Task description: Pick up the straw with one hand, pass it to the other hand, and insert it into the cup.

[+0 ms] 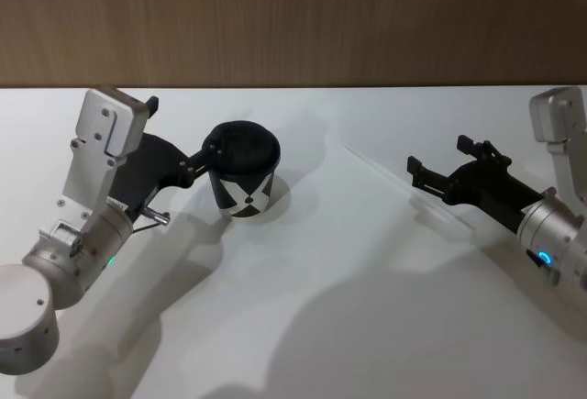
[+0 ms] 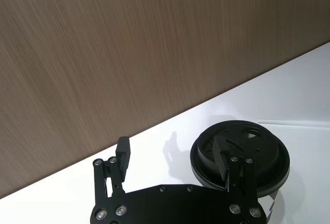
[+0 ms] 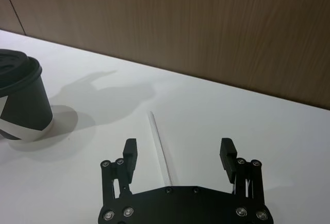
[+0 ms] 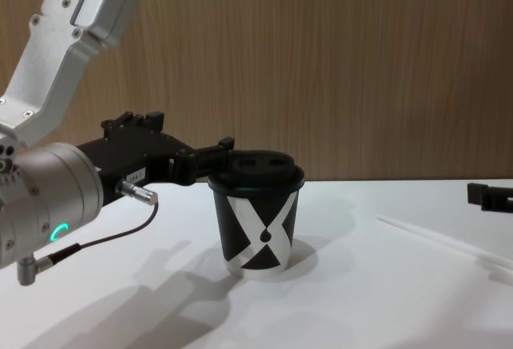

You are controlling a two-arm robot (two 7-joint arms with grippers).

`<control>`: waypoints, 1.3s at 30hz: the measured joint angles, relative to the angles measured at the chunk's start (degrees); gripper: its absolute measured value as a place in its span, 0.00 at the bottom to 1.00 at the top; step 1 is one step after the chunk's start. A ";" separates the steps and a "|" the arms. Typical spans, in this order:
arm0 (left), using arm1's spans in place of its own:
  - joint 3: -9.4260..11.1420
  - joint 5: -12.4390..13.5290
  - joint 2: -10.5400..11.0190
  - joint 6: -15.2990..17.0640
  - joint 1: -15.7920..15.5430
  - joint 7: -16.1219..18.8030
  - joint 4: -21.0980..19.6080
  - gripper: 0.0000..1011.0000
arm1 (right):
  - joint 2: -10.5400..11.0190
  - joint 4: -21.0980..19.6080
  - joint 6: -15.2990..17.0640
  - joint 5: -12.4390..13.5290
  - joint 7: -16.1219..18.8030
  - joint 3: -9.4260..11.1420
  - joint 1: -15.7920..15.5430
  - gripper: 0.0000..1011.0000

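Straw (image 1: 385, 171) lies flat on the table (image 1: 367, 326), right of centre in the head view, between the right gripper's (image 3: 178, 145) spread jaws.
Best lowered squarely, closed gently mid-length. The left gripper (image 2: 171, 148), also spread, sits at the cup (image 1: 246, 183), centre-left.

Cup (image 4: 258, 217): small black paper cup with a white X pattern and a black drop mark on its side, black plastic lid fitted. Stands upright.
Straw (image 3: 160, 149): long, thin, straight, white. Lies flat, well apart to the right of the cup, set diagonally, its far end the nearer to the cup.
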 joint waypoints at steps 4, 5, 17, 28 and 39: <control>0.00 0.00 0.00 0.00 0.00 0.00 0.00 0.99 | 0.83 1.54 -0.08 0.06 1.32 -0.52 1.05 0.99; 0.00 0.00 0.00 0.00 0.00 0.00 0.00 0.99 | 0.99 1.76 -0.14 0.07 1.55 -0.62 1.22 0.99; 0.00 0.00 0.00 0.00 0.00 0.00 0.00 0.99 | 3.55 4.60 -1.47 -0.31 5.04 -2.32 3.06 0.99; 0.00 0.00 0.00 0.00 0.00 0.00 0.00 0.99 | 5.20 6.26 -1.39 -0.77 6.49 -3.61 4.04 0.99; 0.00 0.00 0.00 0.00 0.00 0.00 0.00 0.99 | 6.16 7.51 -0.51 -1.01 7.21 -4.89 4.71 0.99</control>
